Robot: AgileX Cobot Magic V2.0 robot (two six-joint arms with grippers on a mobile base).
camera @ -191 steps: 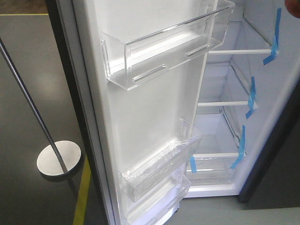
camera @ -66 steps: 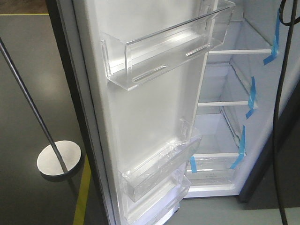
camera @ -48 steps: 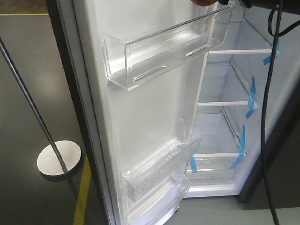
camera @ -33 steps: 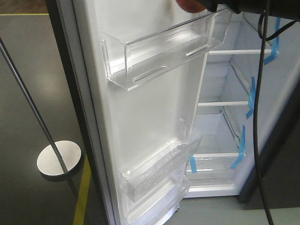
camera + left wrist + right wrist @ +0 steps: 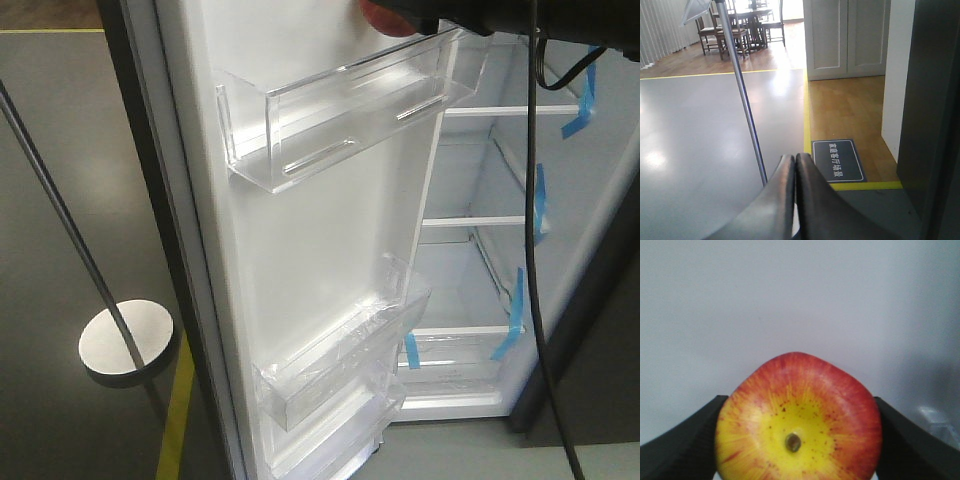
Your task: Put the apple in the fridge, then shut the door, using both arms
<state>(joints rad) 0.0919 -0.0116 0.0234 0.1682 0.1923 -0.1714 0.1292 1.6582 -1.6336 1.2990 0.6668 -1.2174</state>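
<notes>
The red apple point(image 5: 799, 415), yellow around its stem, sits between the two black fingers of my right gripper point(image 5: 799, 440), which is shut on it. In the front view the apple point(image 5: 384, 16) shows at the top edge, just above the upper clear bin point(image 5: 350, 105) of the open door point(image 5: 300, 230), with a white surface behind it. The fridge point(image 5: 500, 250) stands open at the right, with white shelves and blue tape strips point(image 5: 538, 200). My left gripper point(image 5: 795, 162) is shut on nothing and points at the floor, beside a dark grey panel point(image 5: 935, 100).
A black cable point(image 5: 530, 260) hangs down in front of the fridge interior. A slanted metal pole point(image 5: 60, 215) on a round base point(image 5: 125, 340) stands left of the door. Two lower clear door bins point(image 5: 340, 365) jut out. A yellow floor line point(image 5: 806, 115) and dark floor sign point(image 5: 837, 160) lie below.
My right arm came in at the top right carrying the apple and moved left, so the apple now hangs over the door's upper bin. The cable swung left with it.
</notes>
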